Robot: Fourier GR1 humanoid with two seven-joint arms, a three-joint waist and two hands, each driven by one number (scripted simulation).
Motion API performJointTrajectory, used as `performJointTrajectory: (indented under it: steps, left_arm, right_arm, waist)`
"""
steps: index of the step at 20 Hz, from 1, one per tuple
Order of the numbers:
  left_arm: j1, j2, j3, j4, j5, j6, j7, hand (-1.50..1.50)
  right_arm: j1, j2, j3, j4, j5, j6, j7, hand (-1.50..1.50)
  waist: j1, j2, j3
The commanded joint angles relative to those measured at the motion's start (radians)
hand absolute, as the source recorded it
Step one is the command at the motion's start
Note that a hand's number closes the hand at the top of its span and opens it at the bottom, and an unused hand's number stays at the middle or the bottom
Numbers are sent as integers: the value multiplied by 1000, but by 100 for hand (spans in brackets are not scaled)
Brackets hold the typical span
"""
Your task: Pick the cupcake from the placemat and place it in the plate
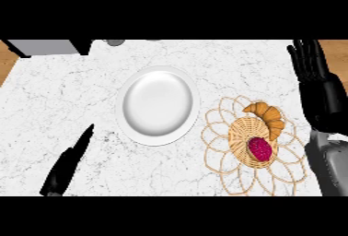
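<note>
While the right hand [314, 64] is held at the right edge of the frame with its fingers straight and nothing in them, no grasp has yet been begun. Just left of and below its forearm lies the woven placemat [219, 138], at the lower right of the frame. At the mat's centre sits the cupcake [259, 148], its pink top facing up, and a croissant [269, 116] rests touching or just beside it on the upper side. Further left, near the frame's centre, the white plate [128, 120] is found, close to the mat's edge and bare. At the lower left, the left hand [68, 166] is seen edge-on, fingers extended and holding nothing.

For the pick to go well, the cupcake would best be approached from above or from the lower side, so that the croissant is not nudged. Its sides should be enclosed rather than its top pressed, and it should be lifted clear of the mat before being carried left to the plate's middle.
</note>
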Motion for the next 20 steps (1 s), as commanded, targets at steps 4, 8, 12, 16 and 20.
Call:
performJointTrajectory:
  steps: [4,8,12,16,20]
  left_arm:
    - [-22,-84,81,8,112,5,65,0]
    - [9,-163,65,-68,172,16,75,0]
    - [-18,-180,76,-75,201,11,134,0]
    - [-12,-196,76,-77,154,30,136,0]
    - [-72,-258,74,-8,134,54,132,0]
  right_arm:
    - [4,-165,-175,106,-186,243,-31,150]
    - [54,-358,-208,219,131,90,-12,150]
    - [133,-199,-329,358,-15,81,-287,-150]
    - [214,-191,-352,334,-56,201,-406,-150]
    - [239,-294,-344,277,-34,302,-314,-150]
  waist:
    - [48,11,-11]
    - [57,21,-12]
    - [52,13,-9]
    - [48,8,-11]
    - [45,8,-12]
